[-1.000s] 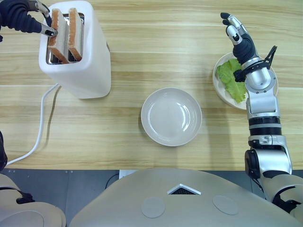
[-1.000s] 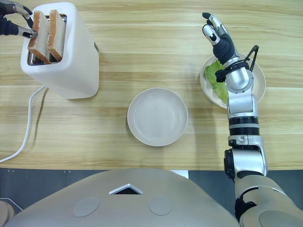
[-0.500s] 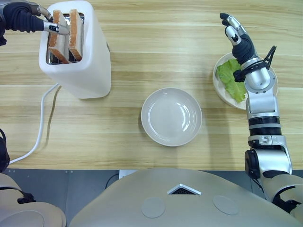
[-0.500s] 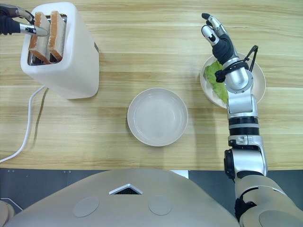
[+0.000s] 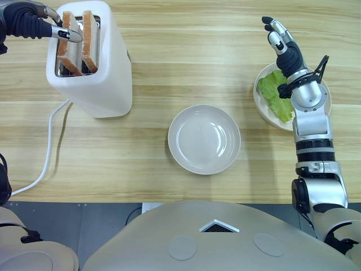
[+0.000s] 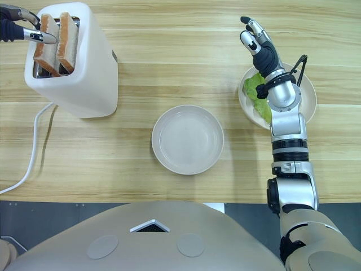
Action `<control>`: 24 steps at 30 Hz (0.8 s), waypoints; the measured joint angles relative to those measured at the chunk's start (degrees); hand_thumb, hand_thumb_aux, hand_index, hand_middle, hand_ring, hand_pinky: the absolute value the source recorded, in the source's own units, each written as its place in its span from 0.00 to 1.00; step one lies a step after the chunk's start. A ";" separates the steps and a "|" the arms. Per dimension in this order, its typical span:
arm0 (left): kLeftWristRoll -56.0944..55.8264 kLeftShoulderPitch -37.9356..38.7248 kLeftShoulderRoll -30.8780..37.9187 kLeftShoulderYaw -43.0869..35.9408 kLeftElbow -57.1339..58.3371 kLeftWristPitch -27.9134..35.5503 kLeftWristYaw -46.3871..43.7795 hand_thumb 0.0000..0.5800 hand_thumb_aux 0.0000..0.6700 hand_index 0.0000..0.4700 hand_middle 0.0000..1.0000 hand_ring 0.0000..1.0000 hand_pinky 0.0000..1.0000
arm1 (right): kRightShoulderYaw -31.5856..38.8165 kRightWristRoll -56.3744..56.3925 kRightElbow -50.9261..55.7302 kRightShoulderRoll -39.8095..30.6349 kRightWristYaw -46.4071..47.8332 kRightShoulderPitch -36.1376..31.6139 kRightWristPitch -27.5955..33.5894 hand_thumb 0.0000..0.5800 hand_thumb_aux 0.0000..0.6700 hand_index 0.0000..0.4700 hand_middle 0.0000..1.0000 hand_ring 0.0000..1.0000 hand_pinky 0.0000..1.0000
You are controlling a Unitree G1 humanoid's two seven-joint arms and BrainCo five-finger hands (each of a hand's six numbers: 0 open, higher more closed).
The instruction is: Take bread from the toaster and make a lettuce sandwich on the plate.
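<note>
Tabletop toaster (image 5: 93,73): left hand (image 5: 25,20) fingers (image 5: 70,35) pinch outer bread slice (image 5: 67,55).

A light wooden table (image 5: 186,62) of long planks, their grain running from side to side, spans the whole width under soft, even light, and past its near edge lies a dark grey floor (image 5: 101,223).

Toaster (image 5: 93,76) left, plate (image 5: 204,139) centre, lettuce (image 5: 276,93) right

We found no text, label, brand, number or sign that we could read on the toaster (image 5: 98,79), the plate (image 5: 204,139), the lettuce dish (image 5: 257,101) or the table (image 5: 197,56).
</note>
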 measured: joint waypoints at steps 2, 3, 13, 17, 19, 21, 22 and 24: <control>0.12 0.00 0.15 0.00 0.00 -0.08 0.01 0.24 0.13 0.13 0.00 0.00 0.00 | 0.07 0.00 0.10 0.00 -0.02 0.00 -0.03 0.00 0.00 0.00 0.00 0.00 0.00; 0.69 0.00 0.37 0.00 -0.08 -0.17 0.10 0.23 0.12 0.12 0.00 0.00 0.00 | 0.23 -0.01 0.14 0.00 -0.04 -0.01 -0.07 0.00 0.00 0.00 0.00 0.00 0.00; 2.35 0.00 1.41 0.00 -0.82 -0.65 0.00 0.30 0.16 0.16 0.00 0.00 0.00 | 0.36 -0.38 0.63 -0.06 -0.35 -0.05 -0.13 0.00 0.00 0.00 0.00 0.00 0.00; 2.44 -0.02 1.49 -0.01 -0.83 -0.77 -0.20 0.43 0.24 0.24 0.00 0.00 0.00 | 0.35 -0.41 0.67 -0.10 -0.37 -0.05 -0.13 0.00 0.00 0.00 0.00 0.00 0.00; 3.00 -0.03 1.49 -0.05 -0.74 -1.03 -0.24 0.47 0.27 0.27 0.00 0.00 0.00 | 0.35 -0.44 0.66 -0.12 -0.44 -0.04 -0.13 0.00 0.00 0.00 0.00 0.00 0.00; 3.40 -0.03 1.48 -0.15 -0.53 -1.14 -0.23 0.52 0.31 0.31 0.00 0.00 0.00 | 0.36 -0.44 0.64 -0.12 -0.52 -0.04 -0.13 0.00 0.00 0.00 0.00 0.00 0.00; 3.60 -0.03 1.48 -0.30 -0.13 -1.21 -0.21 0.53 0.31 0.31 0.00 0.00 0.00 | 0.36 -0.45 0.62 -0.12 -0.54 -0.04 -0.13 0.00 0.00 0.00 0.00 0.00 0.00; 3.95 -0.03 1.47 -0.39 0.35 -1.35 -0.18 0.54 0.32 0.32 0.00 0.00 0.00 | 0.36 -0.46 0.55 -0.13 -0.55 -0.04 -0.13 0.00 0.00 0.00 0.00 0.00 0.00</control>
